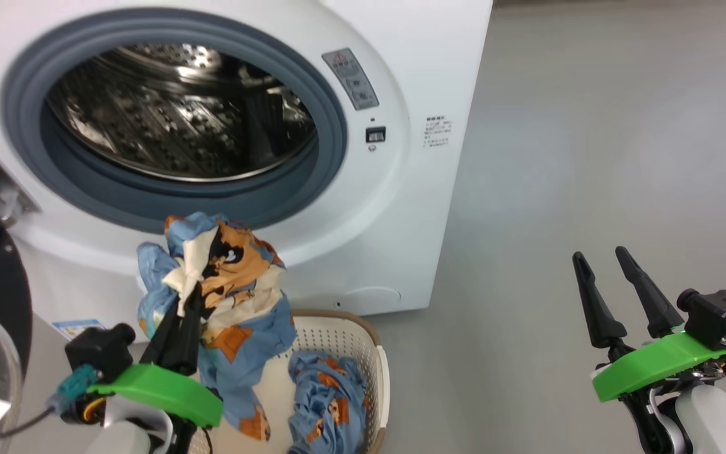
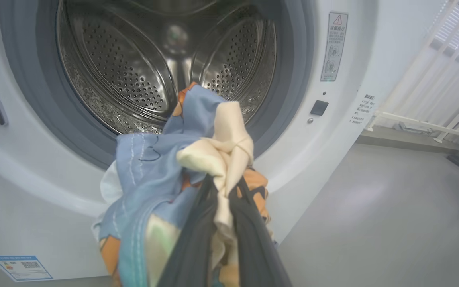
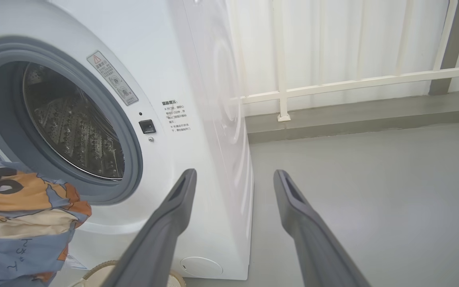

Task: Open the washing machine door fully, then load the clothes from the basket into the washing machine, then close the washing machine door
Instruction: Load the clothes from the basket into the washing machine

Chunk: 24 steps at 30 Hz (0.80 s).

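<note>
My left claw (image 1: 186, 301) is clamped tight on the bunched light-blue clothes (image 1: 230, 284) above the basket (image 1: 377, 353), with the open drum (image 1: 180, 113) of the washing machine (image 1: 413, 208) straight ahead and slightly up, while my right claw (image 1: 599, 253) stands wide, empty, well aside.

Markings on the front of the big white box-shaped washing machine (image 1: 445, 57).
Upper right of the drum opening: grey oblong warning label (image 2: 334, 46) headed by a red triangle with exclamation mark; its wording is illegible. Right of it: block of small black print (image 2: 363, 109), too small to read. Lower left, left wrist view: blue-edged sticker (image 2: 21, 267) bearing a QR code.
</note>
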{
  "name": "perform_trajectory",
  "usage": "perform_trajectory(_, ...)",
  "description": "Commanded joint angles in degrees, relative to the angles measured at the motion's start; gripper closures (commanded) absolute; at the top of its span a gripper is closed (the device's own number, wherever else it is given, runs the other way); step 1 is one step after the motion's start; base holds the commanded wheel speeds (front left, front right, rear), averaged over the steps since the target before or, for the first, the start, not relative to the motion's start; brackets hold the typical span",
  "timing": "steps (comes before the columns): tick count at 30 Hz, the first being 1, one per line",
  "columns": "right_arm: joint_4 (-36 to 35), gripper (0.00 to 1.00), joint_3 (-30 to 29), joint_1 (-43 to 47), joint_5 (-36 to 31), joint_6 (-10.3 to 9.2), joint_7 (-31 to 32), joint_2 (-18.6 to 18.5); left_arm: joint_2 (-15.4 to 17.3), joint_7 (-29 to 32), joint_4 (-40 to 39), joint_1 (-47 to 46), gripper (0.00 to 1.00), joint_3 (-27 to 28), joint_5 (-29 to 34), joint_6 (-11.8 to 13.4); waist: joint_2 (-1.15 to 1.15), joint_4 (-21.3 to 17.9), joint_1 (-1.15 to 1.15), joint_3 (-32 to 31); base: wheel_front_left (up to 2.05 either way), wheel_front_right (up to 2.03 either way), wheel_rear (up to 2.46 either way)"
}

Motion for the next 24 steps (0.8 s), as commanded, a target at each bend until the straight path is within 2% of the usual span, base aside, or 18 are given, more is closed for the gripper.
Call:
perform_trajectory(1,-1.3,0.00,1.3,0.0,0.7,0.32,-0.5,-1.1,2.0,-0.7,-3.2,-0.2,1.00,2.3,0.4,0.7,0.00,0.7,0.01,-2.2,0.00,0.00,0.00)
perform_trajectory(10,-1.7,0.00,1.9,0.7,1.3,0.32,-0.5,-2.0,4.2,1.4,-16.4,4.6,1.00,3.8,0.0,5.3,0.00,0.9,0.01,-3.2,0.00,0.00,0.00)
perform_trajectory(17,-1.8,0.00,2.2,0.3,1.4,0.32,-0.5,-2.4,5.0,2.3,-19.3,5.6,1.00,3.8,0.3,6.9,0.00,0.8,0.01,-2.9,0.00,0.00,0.00)
perform_trajectory(24,-2.2,0.00,2.0,-0.1,1.1,0.32,-0.5,-2.5,5.1,2.8,-19.2,4.1,1.00,3.6,0.5,7.2,0.00,0.4,0.01,-1.9,0.00,0.00,0.00)
